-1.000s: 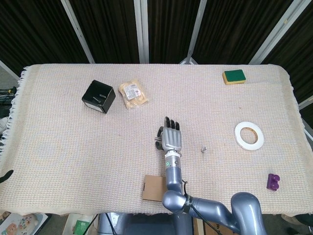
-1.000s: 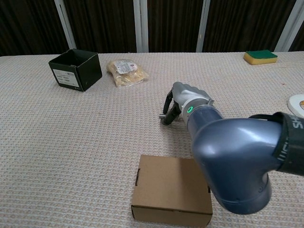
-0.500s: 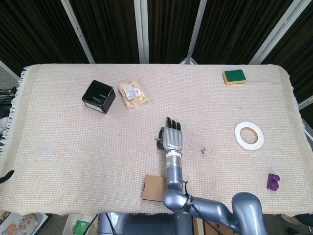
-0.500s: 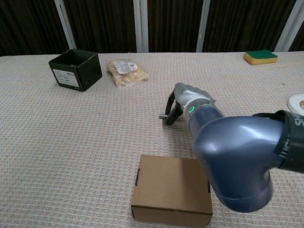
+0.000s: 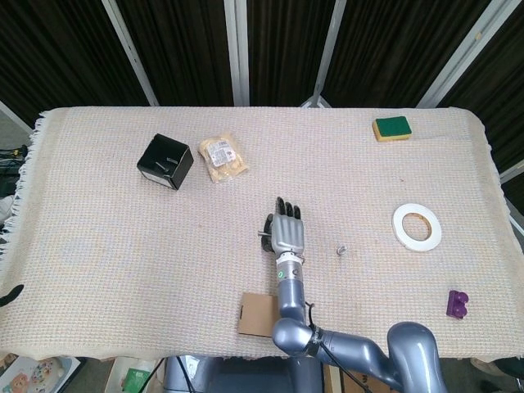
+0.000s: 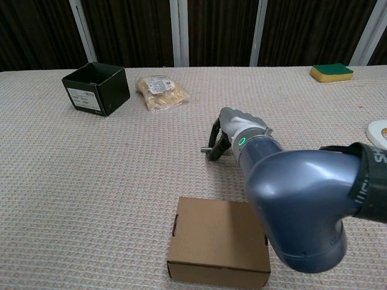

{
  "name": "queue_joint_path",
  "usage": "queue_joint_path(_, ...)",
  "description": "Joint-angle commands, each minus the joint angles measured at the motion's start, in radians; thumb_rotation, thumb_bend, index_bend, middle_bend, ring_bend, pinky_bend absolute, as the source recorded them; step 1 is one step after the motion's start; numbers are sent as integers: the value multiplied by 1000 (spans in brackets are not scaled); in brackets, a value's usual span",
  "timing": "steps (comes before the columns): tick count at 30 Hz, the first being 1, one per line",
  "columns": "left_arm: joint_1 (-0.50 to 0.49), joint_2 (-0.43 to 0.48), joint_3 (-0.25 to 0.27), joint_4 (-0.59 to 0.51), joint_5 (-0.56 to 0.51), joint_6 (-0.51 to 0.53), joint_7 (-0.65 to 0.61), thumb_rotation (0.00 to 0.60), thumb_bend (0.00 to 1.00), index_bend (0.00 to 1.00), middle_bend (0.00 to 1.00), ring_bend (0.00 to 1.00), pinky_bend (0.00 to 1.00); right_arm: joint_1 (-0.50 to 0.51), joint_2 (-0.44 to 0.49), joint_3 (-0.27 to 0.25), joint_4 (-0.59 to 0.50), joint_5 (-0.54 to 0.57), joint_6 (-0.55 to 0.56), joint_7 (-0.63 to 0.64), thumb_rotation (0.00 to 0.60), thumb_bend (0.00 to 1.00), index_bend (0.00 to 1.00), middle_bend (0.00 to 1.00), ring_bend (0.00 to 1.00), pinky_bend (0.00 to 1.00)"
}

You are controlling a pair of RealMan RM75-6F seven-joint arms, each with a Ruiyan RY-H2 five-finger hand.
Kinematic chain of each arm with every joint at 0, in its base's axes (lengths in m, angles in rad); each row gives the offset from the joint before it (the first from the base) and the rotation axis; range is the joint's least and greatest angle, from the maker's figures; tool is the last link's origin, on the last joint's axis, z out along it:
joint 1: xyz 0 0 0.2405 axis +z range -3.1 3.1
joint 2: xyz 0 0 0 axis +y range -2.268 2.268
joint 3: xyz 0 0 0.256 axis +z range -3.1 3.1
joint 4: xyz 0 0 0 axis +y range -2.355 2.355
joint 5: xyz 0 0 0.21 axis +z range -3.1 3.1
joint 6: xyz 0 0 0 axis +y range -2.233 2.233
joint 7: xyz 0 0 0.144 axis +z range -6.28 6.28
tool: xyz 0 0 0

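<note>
dark slatted panels with pale posts stand behind a table [image 5: 98, 246] covered in a beige woven cloth. near the middle of the frame the right hand [image 5: 286, 232] lies low over the cloth, palm down, fingers curled downward in the chest view; something small and silver-grey shows at its thumb side, but whether the hand holds it i cannot tell. a brown cardboard box [image 6: 219, 249] sits just below the hand, at the bottom edge. a small metal bit [image 5: 342, 249] lies to its right. a black box [image 5: 164, 161] and a snack packet [image 5: 223, 157] sit upper left, a sponge [image 5: 392, 128] upper right, a tape roll [image 5: 416, 227] and a purple piece [image 5: 457, 304] at right.
</note>
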Motion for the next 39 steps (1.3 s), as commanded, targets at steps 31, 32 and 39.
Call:
queue_joint_path(31, 2, 0, 1, 0, 1, 3, 0, 600, 146, 178, 136, 0, 49, -30, 46, 16, -100, -20, 26, 26, 600, 370, 581, 0, 0, 0)
queue_joint_path(32, 2, 0, 1, 0, 0, 3, 0, 600, 146, 178, 136, 0, 49, -31, 48, 17, -103, -19, 25, 27, 600, 369, 580, 0, 0, 0)
queue_joint_path(39, 2, 0, 1, 0, 0, 3, 1, 600, 147, 177, 136, 0, 49, -37, 60, 21, -110, -11, 23, 35, 600, 370, 581, 0, 0, 0)
